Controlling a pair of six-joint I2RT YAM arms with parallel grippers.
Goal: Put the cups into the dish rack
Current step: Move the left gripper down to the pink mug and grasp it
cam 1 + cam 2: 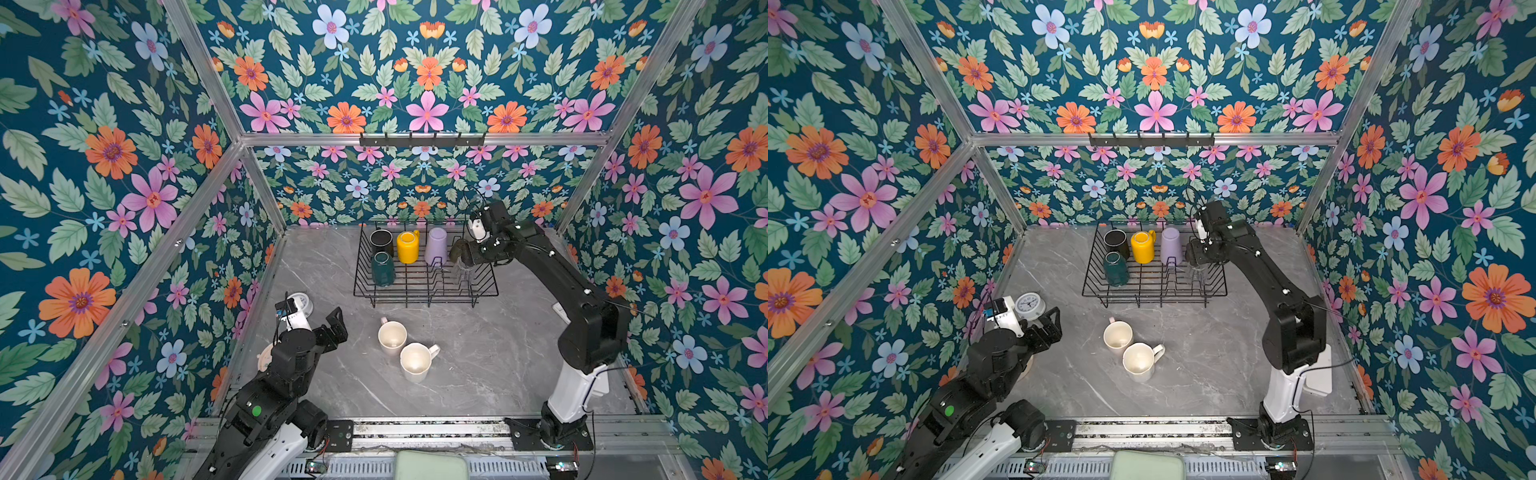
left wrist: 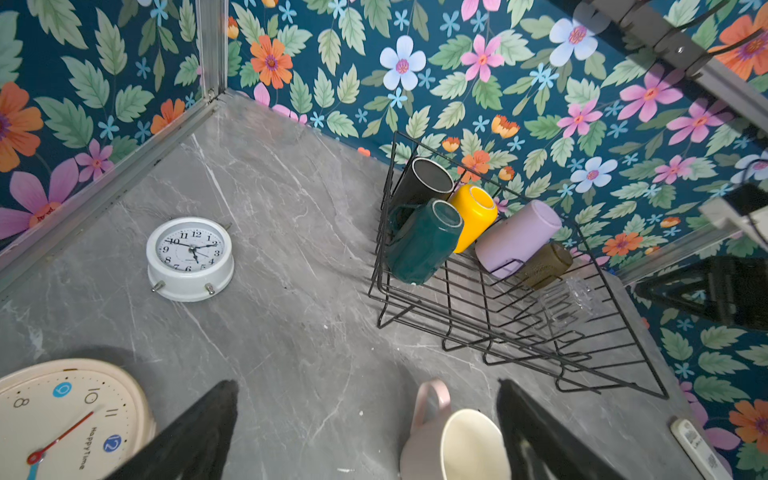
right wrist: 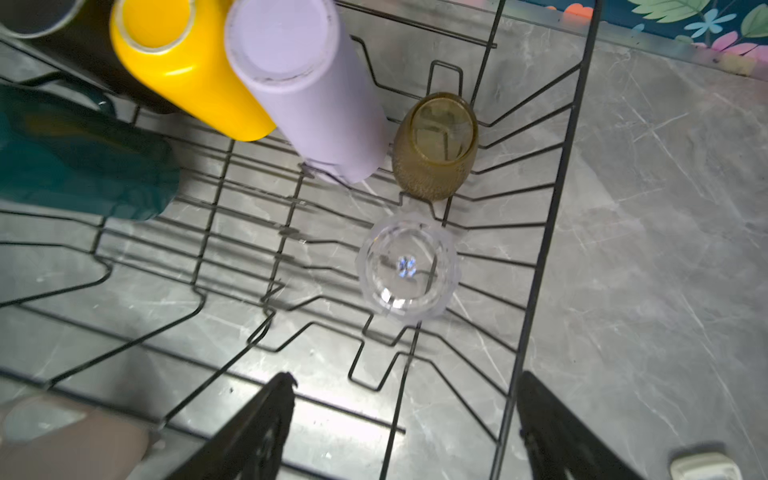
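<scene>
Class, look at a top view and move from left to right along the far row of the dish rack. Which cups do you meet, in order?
black mug → yellow mug → lilac tumbler → amber glass tumbler

Walls [image 1: 424, 83] papered in a dark teal print of pink, orange and pale blue flowers with green leaves close in three sides, framed by bare aluminium bars [image 1: 540, 139]. A black hook rail [image 1: 422, 140] sits on the rear crossbar. The tabletop [image 1: 478, 357] is grey, marble-veined and evenly lit.
</scene>
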